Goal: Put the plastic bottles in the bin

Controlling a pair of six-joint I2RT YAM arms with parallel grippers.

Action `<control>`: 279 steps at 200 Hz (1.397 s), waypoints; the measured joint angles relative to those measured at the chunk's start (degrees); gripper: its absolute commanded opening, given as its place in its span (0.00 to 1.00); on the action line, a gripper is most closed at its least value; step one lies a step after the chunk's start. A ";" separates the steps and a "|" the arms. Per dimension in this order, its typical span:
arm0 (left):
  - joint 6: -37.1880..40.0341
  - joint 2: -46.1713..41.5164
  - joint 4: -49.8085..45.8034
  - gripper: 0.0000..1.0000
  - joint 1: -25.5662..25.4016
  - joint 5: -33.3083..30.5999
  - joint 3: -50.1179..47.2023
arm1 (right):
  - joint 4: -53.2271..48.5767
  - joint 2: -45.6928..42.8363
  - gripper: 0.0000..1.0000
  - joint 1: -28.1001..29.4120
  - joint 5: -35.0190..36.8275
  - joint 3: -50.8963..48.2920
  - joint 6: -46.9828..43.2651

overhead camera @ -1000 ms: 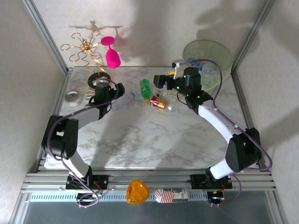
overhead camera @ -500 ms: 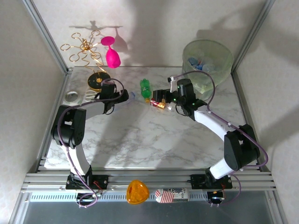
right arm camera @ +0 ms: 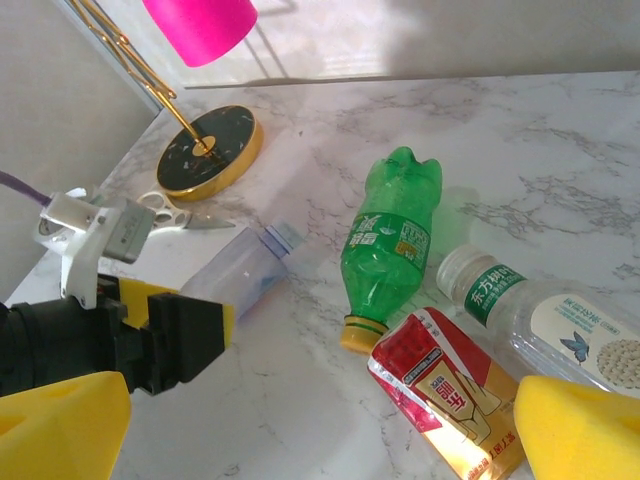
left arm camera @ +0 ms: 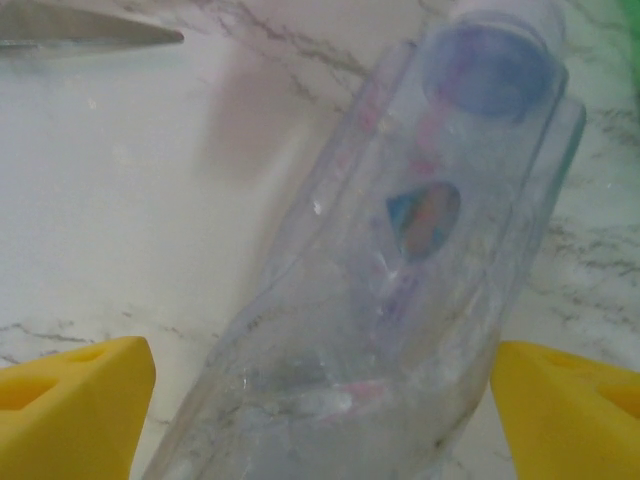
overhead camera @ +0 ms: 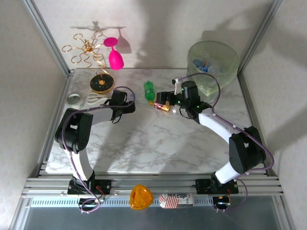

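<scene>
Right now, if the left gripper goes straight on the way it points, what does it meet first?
The clear blue-capped bottle, lying on the marble table, cap end farthest. Its body sits between the left gripper's open fingers, so contact probably comes almost at once.

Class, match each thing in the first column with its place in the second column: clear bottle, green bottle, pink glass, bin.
Things:
1. clear bottle
2. green bottle
3. pink glass
4. bin

Places:
A. at the far right, with bottles inside
B. hanging on the gold rack
C. between the fingers of the left gripper
D. lying beside the red-labelled bottle

Pairs: 1-C, 2-D, 3-B, 4-A
</scene>
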 measured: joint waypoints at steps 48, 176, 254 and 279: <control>0.74 1.57 -1.51 0.65 -1.53 -1.29 0.11 | 0.20 0.00 0.99 0.00 -0.02 -0.02 0.22; -4.20 -19.65 22.25 0.46 -5.97 13.84 -15.19 | 7.54 -0.07 0.99 0.00 -11.34 -0.96 6.38; -5.84 -25.99 34.75 0.47 -16.28 17.33 -18.23 | 21.51 -0.35 0.98 0.11 -23.17 -4.31 12.48; -4.72 -25.99 34.67 0.48 -19.19 17.29 -18.21 | 23.58 -0.35 0.91 0.11 -24.41 -4.31 13.70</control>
